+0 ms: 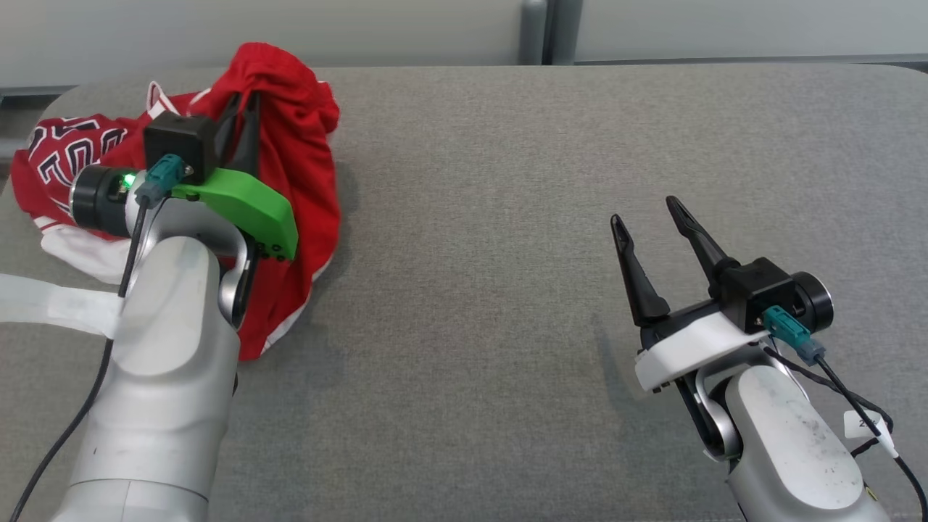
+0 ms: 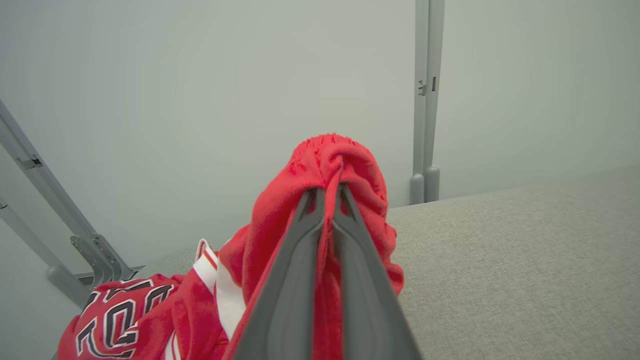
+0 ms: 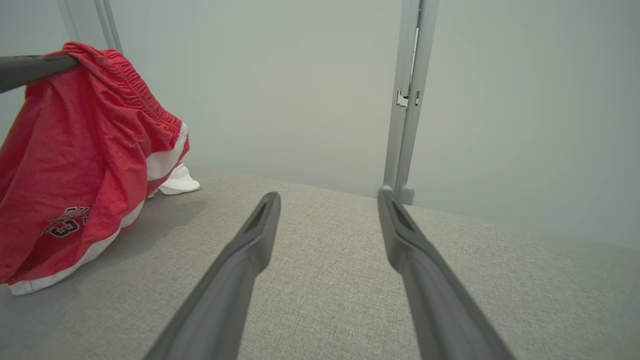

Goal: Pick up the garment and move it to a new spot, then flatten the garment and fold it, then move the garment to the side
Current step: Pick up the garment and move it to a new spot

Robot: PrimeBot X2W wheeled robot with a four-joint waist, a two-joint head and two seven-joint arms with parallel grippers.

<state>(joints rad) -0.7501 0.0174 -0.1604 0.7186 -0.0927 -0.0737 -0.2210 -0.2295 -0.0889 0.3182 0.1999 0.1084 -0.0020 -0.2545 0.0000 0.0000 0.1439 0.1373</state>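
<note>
**Garment** [image 1: 308, 174]: red, with white trim and black-and-white lettering. It is being kept at the far left corner of the table [image 1: 507, 217], a grey cloth-covered top. One bunched fold is being held up above the surface. The rest is hanging down from it and lying crumpled on the table, the lettered part being spread toward the table's left edge.

**Left gripper** [image 2: 327, 192]: its jaws are being pressed together on the raised fold. Red cloth is being squeezed between the two dark fingers and is bulging over their tips. This pinch is being shown close up in the left wrist view. In the head view it is being partly hidden by the wrist and its green bracket [image 1: 246, 206].

**Right wrist view:** the garment is being shown from the side, draped from the left gripper at the upper left. A gathered elastic waistband, white stripes along the hem and a small stitched emblem are being made out there. A white piece is lying on the table behind it.

**Right gripper** [image 1: 644, 210]: it is being held with jaws spread wide and nothing between them, over the near right of the table, well apart from the garment. A white bracket [image 1: 689, 348] is being carried at its wrist.

**Surroundings:** a pale wall [image 1: 290, 29] is standing behind the table, with a grey post [image 1: 540, 32] rising at the far edge.
</note>
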